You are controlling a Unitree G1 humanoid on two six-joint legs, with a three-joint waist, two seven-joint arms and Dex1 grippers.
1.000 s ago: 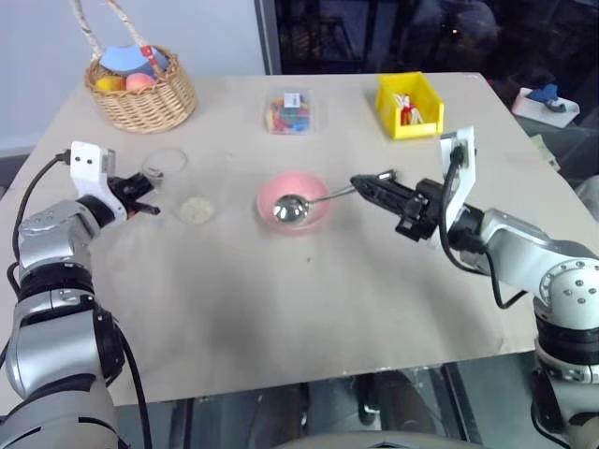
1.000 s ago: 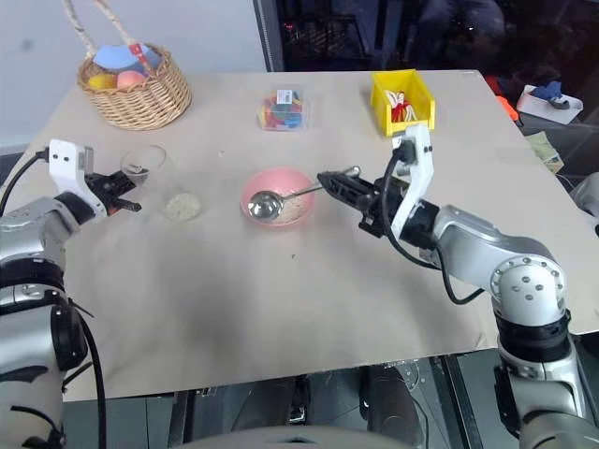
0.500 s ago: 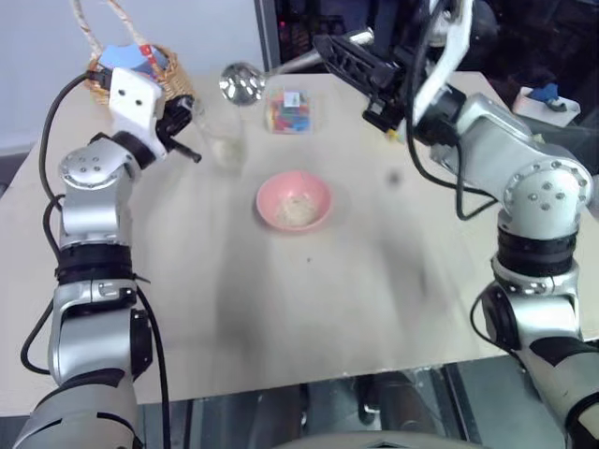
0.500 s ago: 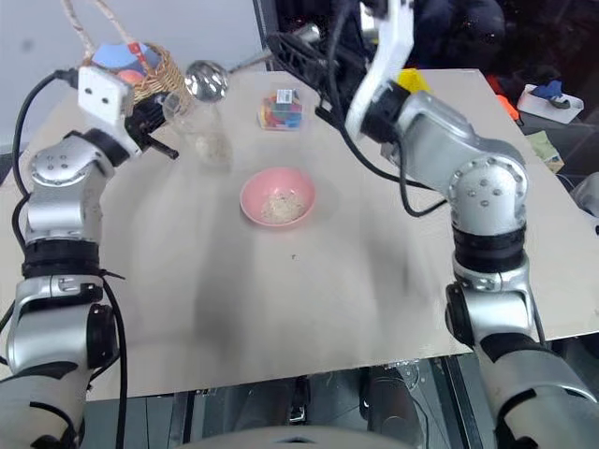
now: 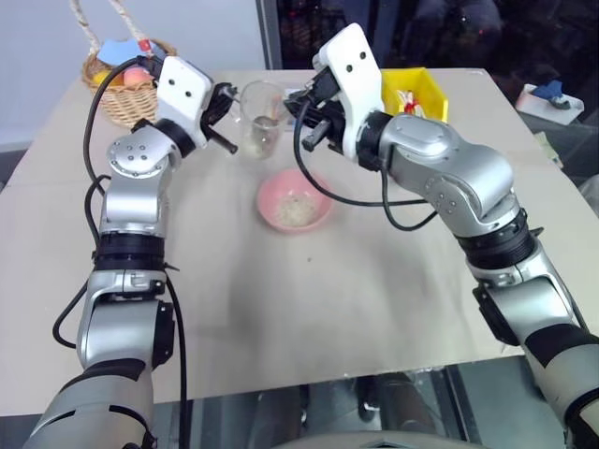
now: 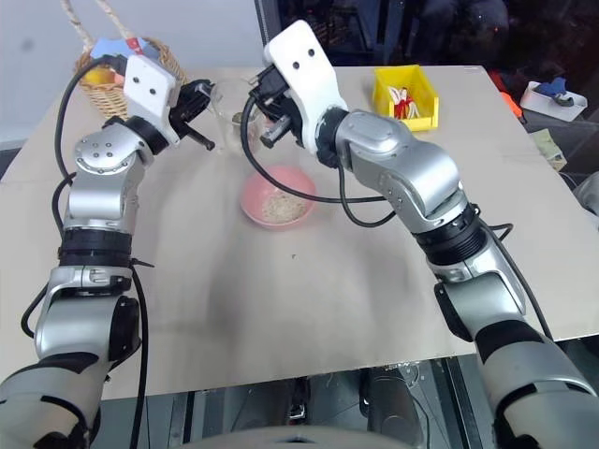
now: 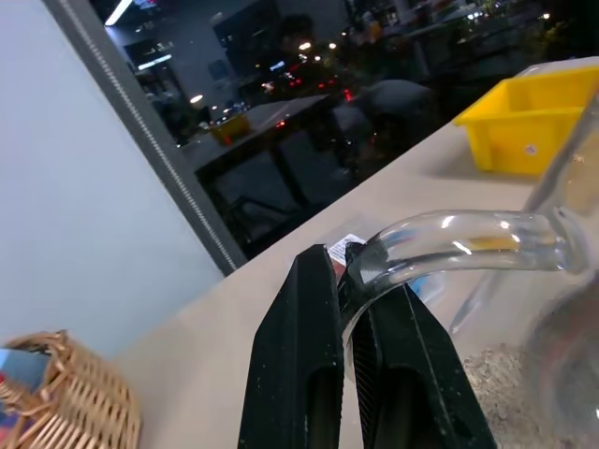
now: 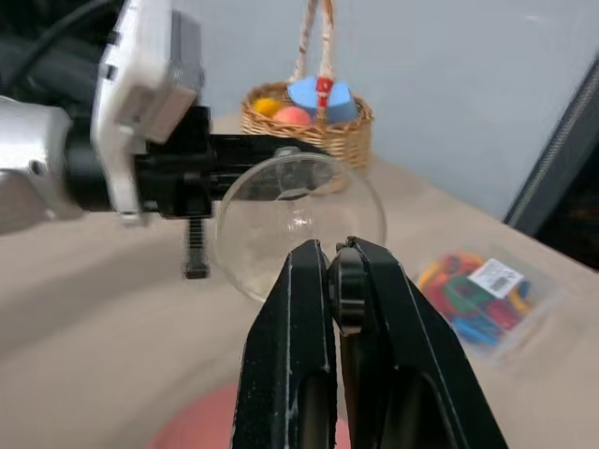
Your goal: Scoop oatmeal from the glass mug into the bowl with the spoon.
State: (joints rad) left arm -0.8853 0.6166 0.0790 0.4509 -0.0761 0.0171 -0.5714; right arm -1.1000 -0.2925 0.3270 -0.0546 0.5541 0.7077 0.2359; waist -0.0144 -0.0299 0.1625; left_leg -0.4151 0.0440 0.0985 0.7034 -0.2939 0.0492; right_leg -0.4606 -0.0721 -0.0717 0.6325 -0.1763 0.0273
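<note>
Since a second ago both my arms have come up off the table: then the spoon lay in the bowl and my left gripper sat low by the glass mug; now mug and spoon are raised together above the bowl.

From the head camera, my left gripper holds the glass mug up by its side, and my right gripper reaches in from the other side, level with the mug's mouth. The bowl sits on the table just below them, with some oatmeal already in it. I judge the mug is held over the bowl so that any spill falls in. The wicker basket and yellow bin stand well back.

From my left wrist, my fingers are clamped tight on the mug's glass handle; oat flakes lie in the mug's bottom beside them.

From my right wrist, my fingers are pressed together on the spoon's thin handle, which runs forward into the mug's open rim. I cannot tell whether the spoon's bowl has reached the flakes.
</note>
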